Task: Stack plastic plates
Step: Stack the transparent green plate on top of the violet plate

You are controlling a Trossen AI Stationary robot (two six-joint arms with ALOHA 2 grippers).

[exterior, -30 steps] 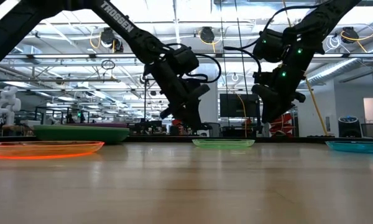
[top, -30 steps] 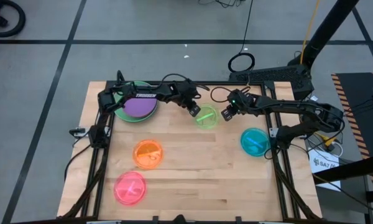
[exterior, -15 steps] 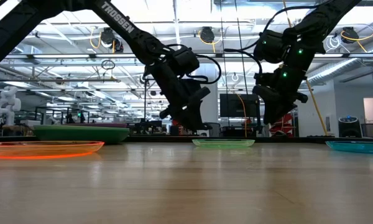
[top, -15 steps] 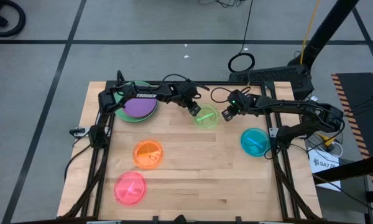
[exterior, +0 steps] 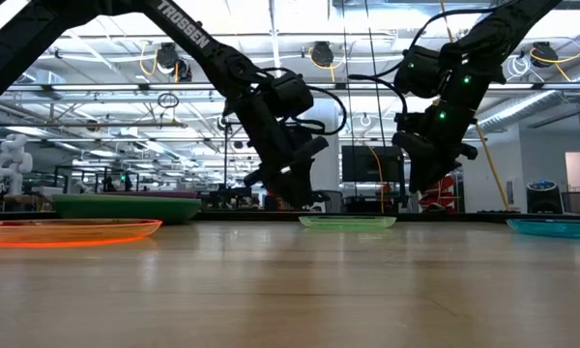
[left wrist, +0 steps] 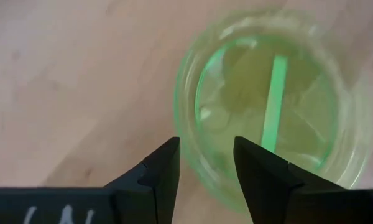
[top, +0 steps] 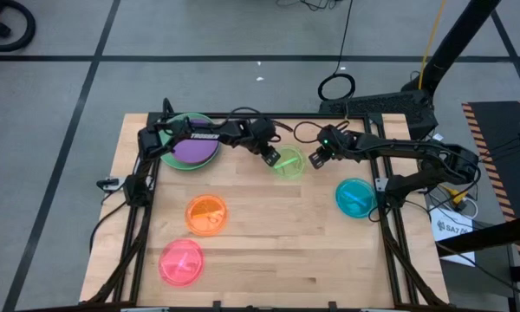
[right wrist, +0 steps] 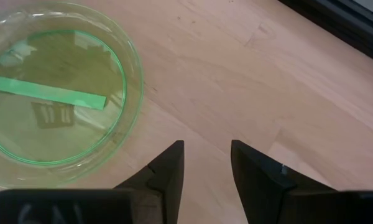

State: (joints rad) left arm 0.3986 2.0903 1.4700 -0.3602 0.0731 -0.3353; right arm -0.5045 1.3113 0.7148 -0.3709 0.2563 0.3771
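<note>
High view shows the left jaws [top: 271, 159] at the left rim of the lime plate [top: 288, 163], which lies flat on the bench [top: 269, 234] toward its far edge. Left wrist view has both dark fingers [left wrist: 163, 171] spread, with the rim of the lime plate [left wrist: 273, 106] running into the gap between them; one finger sits over bare wood, the other over the plate's edge. Whether either finger touches the plate cannot be told.

The right jaws [top: 315, 159] hang just beside the lime plate on its other side. Right wrist view shows these fingers [right wrist: 170, 171] also spread, with bare wood between them and the lime plate [right wrist: 56, 93] off to one side, clear of the gap. Low view places both grippers above the bench, the left jaws [exterior: 300, 198] nearly down at the lime plate [exterior: 347, 221], the right jaws [exterior: 420, 179] a little higher.

Behind the left arm, well away from its jaws, a purple plate [top: 193, 149] rests in a green plate [top: 175, 159]. The orange plate [top: 206, 213] and pink plate [top: 181, 262] lie apart on the near left of the bench. The teal plate [top: 355, 197] lies near the right arm, toward the bench's right edge.
</note>
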